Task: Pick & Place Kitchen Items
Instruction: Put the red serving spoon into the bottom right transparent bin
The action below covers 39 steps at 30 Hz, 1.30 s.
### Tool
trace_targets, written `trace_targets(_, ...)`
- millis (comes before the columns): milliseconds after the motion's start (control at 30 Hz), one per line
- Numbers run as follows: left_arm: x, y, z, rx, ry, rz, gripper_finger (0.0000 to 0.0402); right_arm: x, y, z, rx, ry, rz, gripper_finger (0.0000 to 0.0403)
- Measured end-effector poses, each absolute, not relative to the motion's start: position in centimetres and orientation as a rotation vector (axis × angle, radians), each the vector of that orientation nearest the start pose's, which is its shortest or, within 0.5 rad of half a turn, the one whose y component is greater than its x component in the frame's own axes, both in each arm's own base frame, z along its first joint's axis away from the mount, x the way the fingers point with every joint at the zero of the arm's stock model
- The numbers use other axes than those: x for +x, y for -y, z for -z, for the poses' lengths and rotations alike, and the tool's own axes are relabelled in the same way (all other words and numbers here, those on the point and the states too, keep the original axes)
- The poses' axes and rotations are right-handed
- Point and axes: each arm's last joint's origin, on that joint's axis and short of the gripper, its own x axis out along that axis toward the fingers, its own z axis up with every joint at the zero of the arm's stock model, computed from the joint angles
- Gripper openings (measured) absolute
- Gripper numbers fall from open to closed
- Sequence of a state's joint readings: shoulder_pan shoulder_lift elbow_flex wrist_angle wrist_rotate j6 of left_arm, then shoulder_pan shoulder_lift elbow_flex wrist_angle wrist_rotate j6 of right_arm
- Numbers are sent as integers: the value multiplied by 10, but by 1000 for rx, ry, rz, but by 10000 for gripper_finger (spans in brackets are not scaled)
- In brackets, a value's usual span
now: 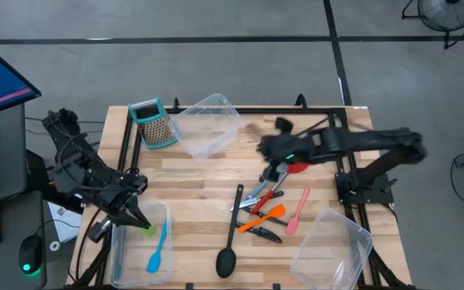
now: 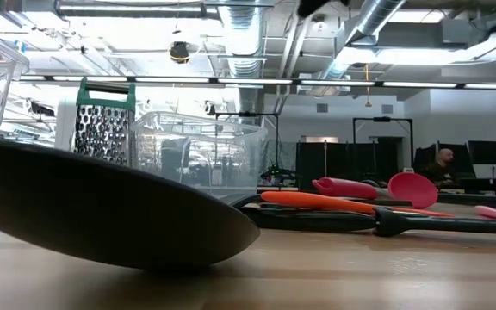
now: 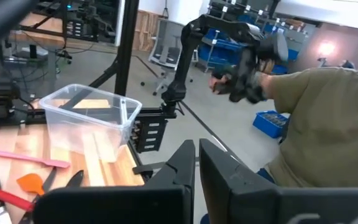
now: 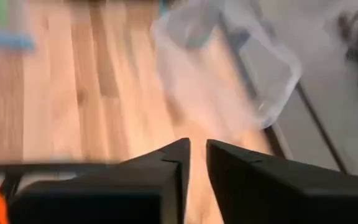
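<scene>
Wooden slat tabletop (image 1: 200,181) carries everything we handle. We find the heap of loose utensils (image 1: 264,208) directly beneath and just ahead of the right gripper (image 1: 274,171), whose fingers stand nearly closed, holding nothing. The long black ladle (image 1: 230,234) lies beside that heap, its axis running away from the jaws toward the table's near edge. We note the left gripper (image 1: 139,221), fingers nearly together, over the clear plastic tub (image 1: 119,250) holding the blue silicone spatula (image 1: 158,250). Motion blur hides individual utensil grips from the right wrist camera.
</scene>
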<state>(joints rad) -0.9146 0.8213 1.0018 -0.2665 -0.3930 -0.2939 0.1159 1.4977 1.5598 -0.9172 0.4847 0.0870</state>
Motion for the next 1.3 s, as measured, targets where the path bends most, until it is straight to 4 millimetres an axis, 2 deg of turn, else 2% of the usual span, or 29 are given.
trace_targets(67,108,124,-392,-234,-147,515,3,314,-25,-354,-183,-971,412,72)
trace_targets(200,107,125,-391,-232,-149,522,3,337,-28,-320,-148,-1164,486,116)
trace_targets(400,107,125,-391,-231,-151,521,3,364,-34,-268,-39,-1325,501,215)
trace_targets(533,107,125,-391,-234,-152,521,3,373,-37,-243,-75,-1440,432,262)
trace_targets(600,107,125,-391,-253,-158,520,3,372,-41,-237,-150,-1491,375,268)
trace_targets(767,106,126,-390,-255,-173,529,3,374,-61,-227,-327,-1493,167,269)
trace_targets(1033,104,127,-388,-241,-188,544,3,373,-87,-204,-394,-1433,-118,269)
trace_targets(1300,104,127,-388,-235,-194,541,3,370,-91,-180,-394,-1400,-165,269)
